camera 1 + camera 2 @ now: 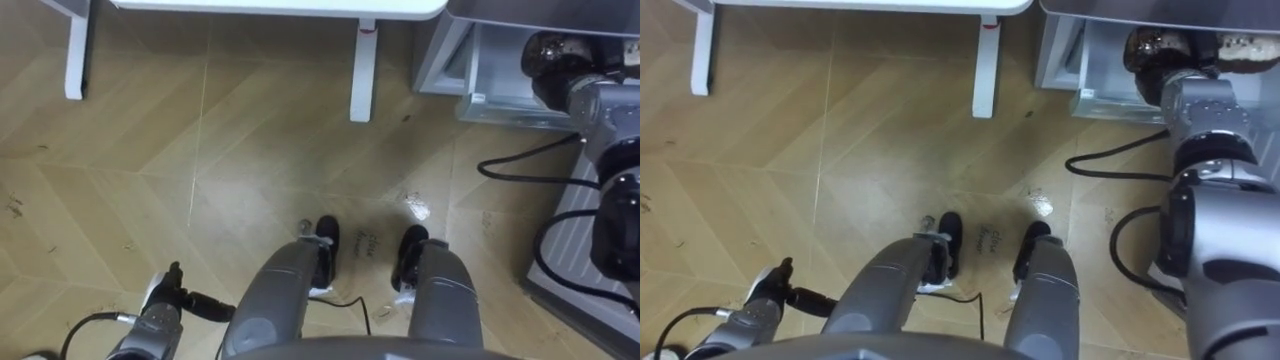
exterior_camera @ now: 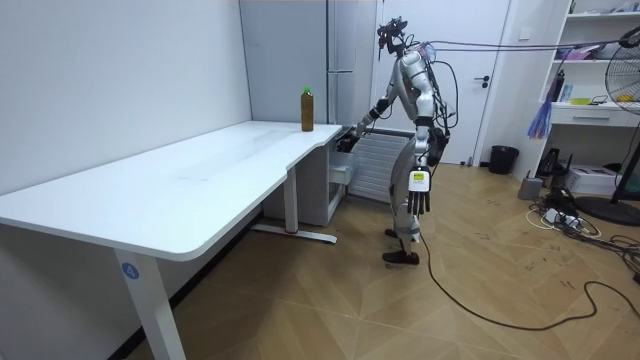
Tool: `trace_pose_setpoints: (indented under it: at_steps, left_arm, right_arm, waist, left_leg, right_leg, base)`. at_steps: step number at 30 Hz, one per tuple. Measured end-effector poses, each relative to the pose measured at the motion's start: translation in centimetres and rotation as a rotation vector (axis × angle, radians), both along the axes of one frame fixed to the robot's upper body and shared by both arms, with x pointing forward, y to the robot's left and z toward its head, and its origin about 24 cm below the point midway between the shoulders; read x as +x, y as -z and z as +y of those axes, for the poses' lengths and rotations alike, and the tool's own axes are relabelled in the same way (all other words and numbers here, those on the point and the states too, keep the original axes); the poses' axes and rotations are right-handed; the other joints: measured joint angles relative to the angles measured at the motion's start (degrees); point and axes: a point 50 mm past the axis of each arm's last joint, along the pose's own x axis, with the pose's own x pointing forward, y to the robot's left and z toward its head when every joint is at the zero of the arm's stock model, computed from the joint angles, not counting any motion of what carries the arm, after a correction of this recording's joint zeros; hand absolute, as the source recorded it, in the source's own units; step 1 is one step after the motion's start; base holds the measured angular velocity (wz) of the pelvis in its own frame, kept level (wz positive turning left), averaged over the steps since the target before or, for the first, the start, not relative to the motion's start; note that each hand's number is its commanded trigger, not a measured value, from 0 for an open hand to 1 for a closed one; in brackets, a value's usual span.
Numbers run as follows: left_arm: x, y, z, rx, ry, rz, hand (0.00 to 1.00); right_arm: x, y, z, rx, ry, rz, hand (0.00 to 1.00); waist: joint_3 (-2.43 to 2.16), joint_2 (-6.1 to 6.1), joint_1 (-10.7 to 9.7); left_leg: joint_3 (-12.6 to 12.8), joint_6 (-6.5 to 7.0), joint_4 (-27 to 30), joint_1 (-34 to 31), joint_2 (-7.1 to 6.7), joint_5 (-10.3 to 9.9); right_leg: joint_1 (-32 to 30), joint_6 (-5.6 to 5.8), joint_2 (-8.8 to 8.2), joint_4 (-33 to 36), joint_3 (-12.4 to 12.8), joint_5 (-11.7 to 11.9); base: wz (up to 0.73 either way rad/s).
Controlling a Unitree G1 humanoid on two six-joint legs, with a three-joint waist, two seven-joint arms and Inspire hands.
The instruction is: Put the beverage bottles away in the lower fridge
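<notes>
A brown drink bottle [image 2: 307,109] with a green cap stands upright on the far corner of the white desk [image 2: 200,170], next to the tall grey fridge [image 2: 345,45]. I stand on the wooden floor in front of the fridge, at the desk's end. My right arm stretches out to the fridge's lower drawer [image 1: 497,80], which is pulled out. My right hand [image 1: 553,57] rests at the drawer's rim as a dark lump. At my side, my left hand [image 2: 419,196] hangs with relaxed fingers, holding nothing.
The desk's white legs [image 1: 363,70] stand on the floor just ahead of me, left of the drawer. A white ribbed panel [image 2: 377,165] leans by the fridge. A bin [image 2: 504,158], a fan and shelves stand at the room view's right.
</notes>
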Motion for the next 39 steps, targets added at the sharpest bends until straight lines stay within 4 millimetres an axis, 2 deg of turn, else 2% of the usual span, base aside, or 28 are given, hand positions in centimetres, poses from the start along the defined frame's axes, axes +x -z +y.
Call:
trace_pose_setpoints:
  at_steps: [39]
  left_arm:
    - [-0.05, -0.03, 0.11, 0.011, 0.030, 0.010, 0.00]
  right_arm:
    - [-0.14, -0.42, -0.80, -0.034, 0.000, 0.013, 0.00]
  waist:
    - [-0.02, -0.01, 0.06]
  left_leg:
    - [0.29, 0.09, 0.17, 0.22, 0.06, 0.06]
  right_leg:
    - [0.12, 0.19, 0.15, 0.08, 0.49, 0.21]
  base:
    - [0.00]
